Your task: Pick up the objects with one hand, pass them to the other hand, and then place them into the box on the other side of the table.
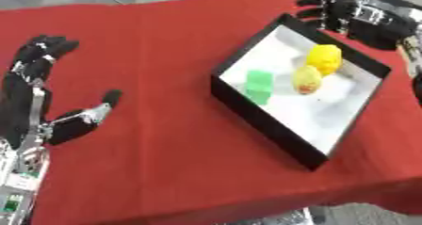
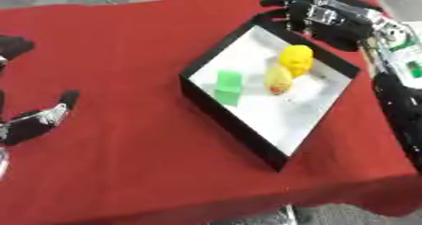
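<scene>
The box, black-walled with a pale floor, lies askew toward the right edge of the bench, one corner pointing at the far right corner; the placement suits the task, since the right side is where deliveries end. Three things lie inside it: a green block near the left wall; a yellow rounded piece toward the far wall; a second yellowish piece with a reddish mark just beside and nearer than the first, the two seemingly touching. All three rest on the box floor, apart from both hands.

The right robot hand hangs over the box's far corner, fingers stretched out sideways and grasping nothing; its position above the rim is consistent with a drop just made, in my judgement, though the frames alone cannot confirm it. The left robot hand stands near the left edge of the bench, fingers bent toward the middle, thumb spread toward the middle; it is released and carries nothing, a posture fit for receiving or reaching.

No loose object is visible on the red cloth outside the box; judged from that, the transfers appear complete or nearly so. Risk noted: the right hand sits close over the box wall; a careless withdrawal could nudge the box.
</scene>
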`<action>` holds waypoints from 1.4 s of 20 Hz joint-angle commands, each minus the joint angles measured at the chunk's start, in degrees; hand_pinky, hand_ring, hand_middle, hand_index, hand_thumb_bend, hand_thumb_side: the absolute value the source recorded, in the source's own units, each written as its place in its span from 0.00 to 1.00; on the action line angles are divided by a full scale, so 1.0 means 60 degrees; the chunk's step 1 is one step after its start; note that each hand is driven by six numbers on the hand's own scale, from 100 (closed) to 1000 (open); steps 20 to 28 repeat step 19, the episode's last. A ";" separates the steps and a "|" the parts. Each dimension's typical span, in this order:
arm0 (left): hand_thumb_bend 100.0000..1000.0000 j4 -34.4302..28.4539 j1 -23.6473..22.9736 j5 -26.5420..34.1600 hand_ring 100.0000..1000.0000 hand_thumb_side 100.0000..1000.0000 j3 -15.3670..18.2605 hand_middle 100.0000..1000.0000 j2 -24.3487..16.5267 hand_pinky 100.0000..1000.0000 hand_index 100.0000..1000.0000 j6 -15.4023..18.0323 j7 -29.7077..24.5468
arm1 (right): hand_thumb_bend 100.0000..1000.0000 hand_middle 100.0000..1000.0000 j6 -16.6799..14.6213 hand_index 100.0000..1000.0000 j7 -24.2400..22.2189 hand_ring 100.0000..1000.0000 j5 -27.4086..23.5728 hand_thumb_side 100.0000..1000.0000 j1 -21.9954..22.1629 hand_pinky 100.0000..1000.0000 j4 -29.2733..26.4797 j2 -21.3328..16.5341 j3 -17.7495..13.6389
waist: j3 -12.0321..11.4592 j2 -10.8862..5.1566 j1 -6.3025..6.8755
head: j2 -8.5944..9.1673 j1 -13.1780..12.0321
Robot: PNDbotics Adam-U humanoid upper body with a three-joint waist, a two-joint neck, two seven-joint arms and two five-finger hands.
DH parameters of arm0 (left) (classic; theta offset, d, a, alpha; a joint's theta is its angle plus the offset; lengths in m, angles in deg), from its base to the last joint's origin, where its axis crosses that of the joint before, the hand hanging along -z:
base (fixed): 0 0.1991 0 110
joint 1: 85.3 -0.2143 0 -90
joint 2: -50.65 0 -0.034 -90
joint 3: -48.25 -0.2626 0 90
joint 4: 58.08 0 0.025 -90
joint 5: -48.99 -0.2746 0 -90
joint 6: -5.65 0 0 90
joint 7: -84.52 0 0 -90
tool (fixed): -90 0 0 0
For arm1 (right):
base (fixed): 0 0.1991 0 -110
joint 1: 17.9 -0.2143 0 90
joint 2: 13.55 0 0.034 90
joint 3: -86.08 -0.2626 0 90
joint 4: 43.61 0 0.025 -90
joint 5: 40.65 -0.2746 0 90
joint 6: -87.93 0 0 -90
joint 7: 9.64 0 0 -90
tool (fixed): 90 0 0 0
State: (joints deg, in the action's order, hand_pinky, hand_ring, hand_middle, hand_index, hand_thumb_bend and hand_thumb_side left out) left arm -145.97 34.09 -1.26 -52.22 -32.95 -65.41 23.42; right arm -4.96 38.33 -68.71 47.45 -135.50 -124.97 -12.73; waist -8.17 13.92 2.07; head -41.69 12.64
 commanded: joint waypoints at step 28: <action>0.09 -0.1219 -0.1247 0.3501 0.75 0.78 0.2458 0.67 -0.0759 0.99 0.85 -0.1877 -0.0072 | 0.00 1.00 -0.0146 1.00 0.1977 1.00 -0.2461 0.51 0.1942 1.00 -0.2380 0.0611 -0.1429 | -0.0233 -0.0134 -0.0190 | 0.0075 -0.1536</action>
